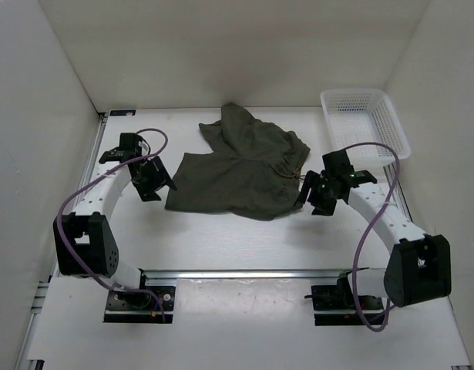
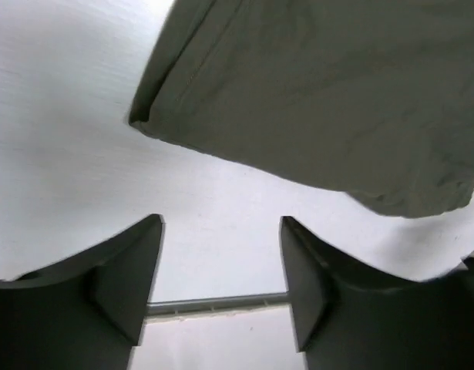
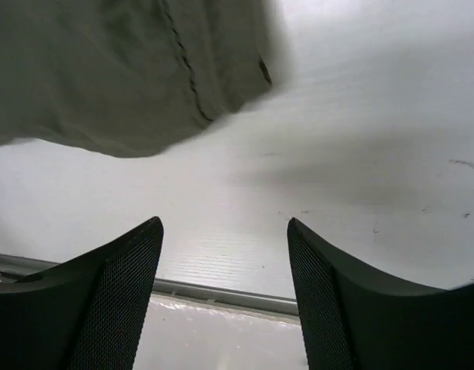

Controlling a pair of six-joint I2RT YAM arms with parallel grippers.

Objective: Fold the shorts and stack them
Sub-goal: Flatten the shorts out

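The dark olive-green shorts [image 1: 240, 166] lie rumpled in the middle of the white table, one part bunched toward the back. My left gripper [image 1: 153, 189] hangs just off their left edge, open, nothing between its fingers. In the left wrist view the shorts [image 2: 329, 100] fill the upper right, beyond the left gripper [image 2: 221, 231]. My right gripper [image 1: 317, 196] sits just off the shorts' right edge, also open and empty. The right wrist view shows the shorts [image 3: 121, 69] with a stitched seam at upper left, beyond the right gripper [image 3: 223, 225].
A white mesh basket [image 1: 365, 122] stands at the back right, close behind the right arm. White walls close the table on the left, back and right. A metal rail [image 1: 244, 273] runs across the near edge between the arm bases.
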